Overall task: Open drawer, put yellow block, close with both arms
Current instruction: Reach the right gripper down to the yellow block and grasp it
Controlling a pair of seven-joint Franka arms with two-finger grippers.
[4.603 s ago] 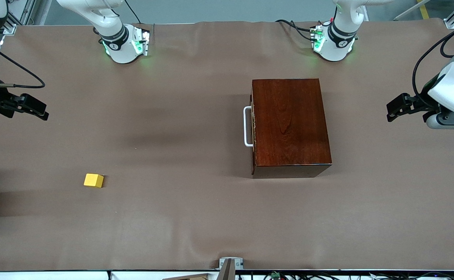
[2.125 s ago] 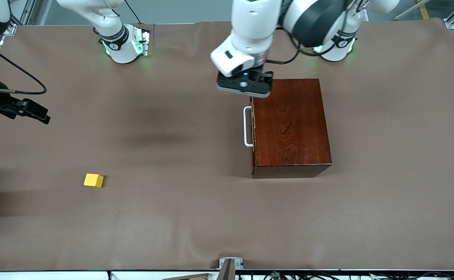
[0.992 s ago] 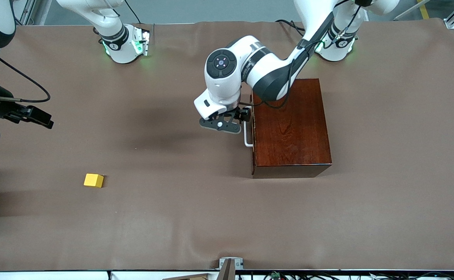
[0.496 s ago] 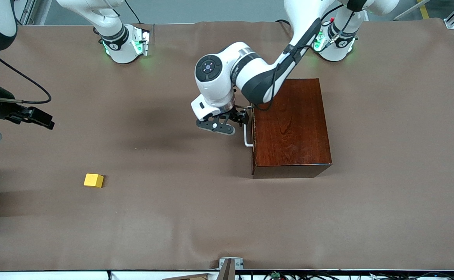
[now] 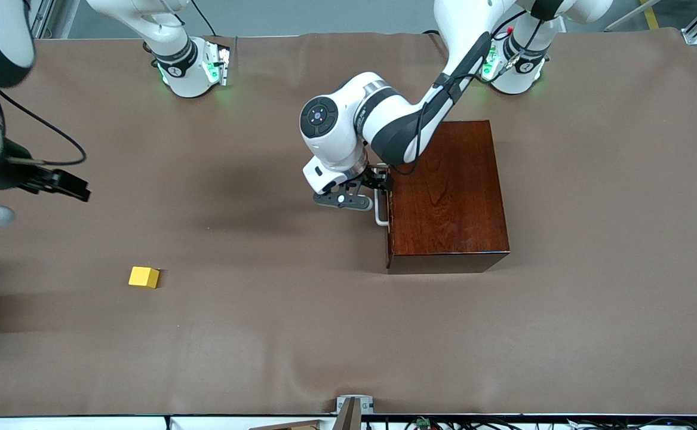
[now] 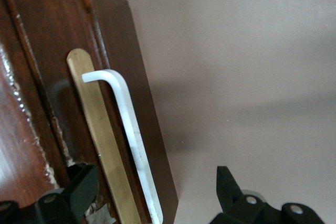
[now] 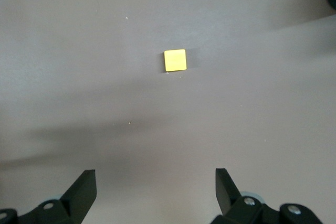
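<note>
The dark mahogany box [image 5: 447,191] stands on the table with the drawer [image 6: 50,77] shut in it, its front facing the right arm's end. My left gripper [image 5: 380,186] is at that front, open. In the left wrist view the white bar handle [image 6: 131,135] runs between the fingers [image 6: 79,187] of the left gripper [image 6: 152,190], which are not closed on it. The yellow block [image 5: 144,277] lies alone on the table toward the right arm's end. My right gripper [image 5: 76,186] hangs open over the table there. The right wrist view has the block [image 7: 175,60] well ahead of the right gripper [image 7: 155,187].
A brown cloth [image 5: 276,334] covers the whole table. Both arm bases [image 5: 196,65] stand along the edge farthest from the front camera. A small metal bracket [image 5: 353,406] sits at the table's nearest edge.
The left arm swung in from its end of the table and brought its open gripper down onto the handle, where it is now almost still. The right gripper drifted a little toward the block.
</note>
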